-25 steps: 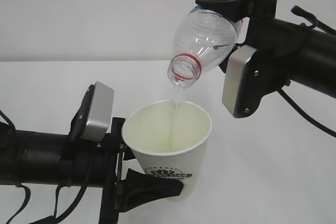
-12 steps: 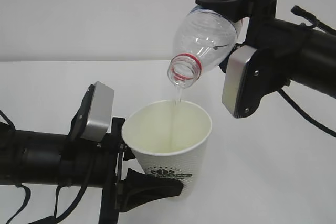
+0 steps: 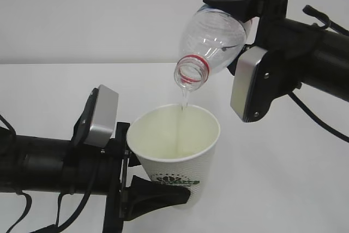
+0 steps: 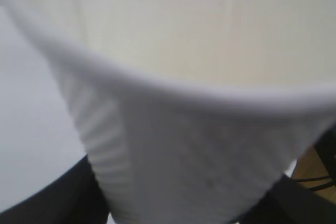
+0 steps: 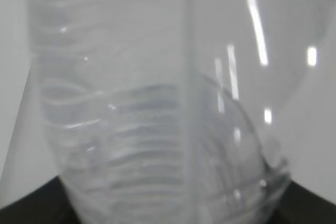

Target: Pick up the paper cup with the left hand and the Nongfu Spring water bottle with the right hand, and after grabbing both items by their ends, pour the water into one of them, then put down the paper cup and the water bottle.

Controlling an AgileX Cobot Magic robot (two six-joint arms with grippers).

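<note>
While the left hand (image 3: 155, 197) grips the white paper cup (image 3: 177, 154) and the right hand (image 3: 240, 1) clamps the tilted clear plastic bottle (image 3: 215, 39) above it, thin water (image 3: 184, 102) trickles in, leaving set-down.

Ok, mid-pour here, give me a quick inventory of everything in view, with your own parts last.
paper cup: one, white with a dark green logo, cream inside, low centre, held at its lower part, mouth up under the bottle.
Nongfu Spring water bottle: one, clear with a red neck ring, upper centre, tipped neck-down over the cup, cap off.
water: one thin clear stream falling from the bottle mouth into the cup.
table: one, white, beneath everything.
left hand: one, black with a silver-grey block, lower left, fingers closed on the cup.
right hand: one, black with a silver-grey block, upper right, fingers closed on the bottle's far end.
</note>
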